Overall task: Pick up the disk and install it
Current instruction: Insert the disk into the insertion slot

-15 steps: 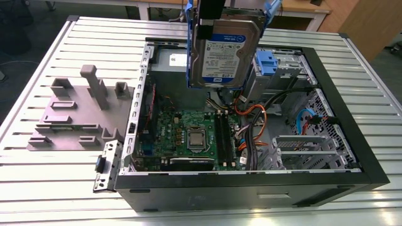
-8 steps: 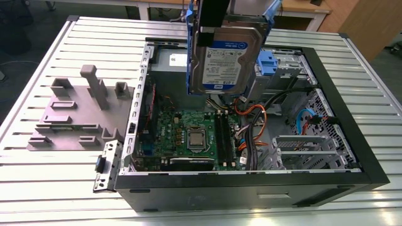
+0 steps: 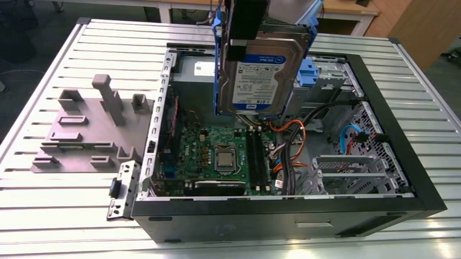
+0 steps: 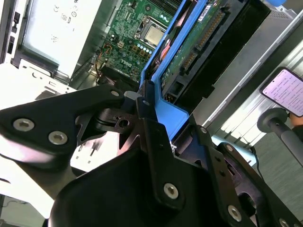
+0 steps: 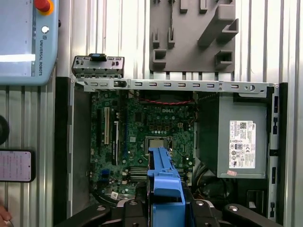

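- The fingers (image 4: pixel 152 124) are closed on the blue carrier rail, pinching the disk (image 3: pixel 263 75) by one end.
- The gripper (image 4: pixel 147 103) is black; in the exterior view it comes down from the upper edge onto the disk's upper end.
- The disk hangs on edge, label side toward the exterior camera, with blue rails along both long sides.
- The disk is over the open case (image 3: pixel 288 208), above the motherboard (image 3: pixel 216 156).
- The power supply (image 5: pixel 236 142) sits in the case beside the motherboard.
- The case lies on a ribbed metal table (image 3: pixel 58 216).
- A grey fixture (image 3: pixel 86 135) stands on the table just beside the case, on the exterior view's left.
- A phone (image 4: pixel 286 90) lies near the case.
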Tool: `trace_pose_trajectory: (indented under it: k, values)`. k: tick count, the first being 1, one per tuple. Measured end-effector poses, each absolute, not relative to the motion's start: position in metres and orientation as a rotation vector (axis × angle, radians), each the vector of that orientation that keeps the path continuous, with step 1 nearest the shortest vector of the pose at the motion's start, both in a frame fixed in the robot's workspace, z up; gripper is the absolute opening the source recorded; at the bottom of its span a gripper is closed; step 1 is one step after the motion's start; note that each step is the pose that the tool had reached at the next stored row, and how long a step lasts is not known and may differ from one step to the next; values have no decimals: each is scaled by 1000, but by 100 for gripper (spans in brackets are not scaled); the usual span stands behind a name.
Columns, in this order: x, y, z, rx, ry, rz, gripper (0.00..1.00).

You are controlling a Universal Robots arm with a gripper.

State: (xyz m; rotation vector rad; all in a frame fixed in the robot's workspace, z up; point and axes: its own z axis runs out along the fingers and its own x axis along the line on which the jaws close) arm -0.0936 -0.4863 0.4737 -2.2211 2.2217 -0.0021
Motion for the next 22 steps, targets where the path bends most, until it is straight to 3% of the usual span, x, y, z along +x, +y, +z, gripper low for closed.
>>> trace_pose_trajectory:
  k: [22]
  values:
    - [-93, -495, 473, -2221, 2222, -2, 37]
